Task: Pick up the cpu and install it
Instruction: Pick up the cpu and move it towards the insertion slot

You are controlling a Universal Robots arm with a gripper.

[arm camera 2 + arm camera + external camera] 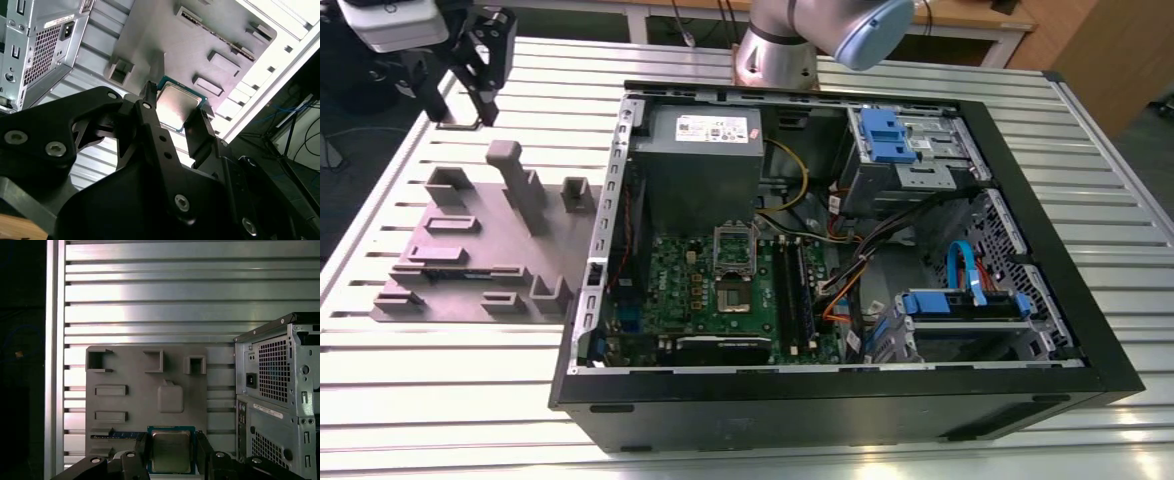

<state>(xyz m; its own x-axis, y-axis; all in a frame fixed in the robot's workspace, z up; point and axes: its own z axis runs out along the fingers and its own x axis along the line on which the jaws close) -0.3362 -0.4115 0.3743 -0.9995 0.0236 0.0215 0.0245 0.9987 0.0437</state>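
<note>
Pinching cpu (171,451) btwn gripper (171,454) fingers (141,449), grey fixture plate (145,405) behind.

Gripper (467,115) at upper left of exterior view, fingers pointing down. Arm's base joint (781,50) at top centre, elbow w/ blue cap just right of it. In both wrist views black fingers (150,117) are clamped on opp. edges of the cpu (177,105).

Silver arm (774,55), pale-blue joint cap (874,30); 2 matte black jaws, angular linkages (95,107), silver screw heads (182,202).
</note>
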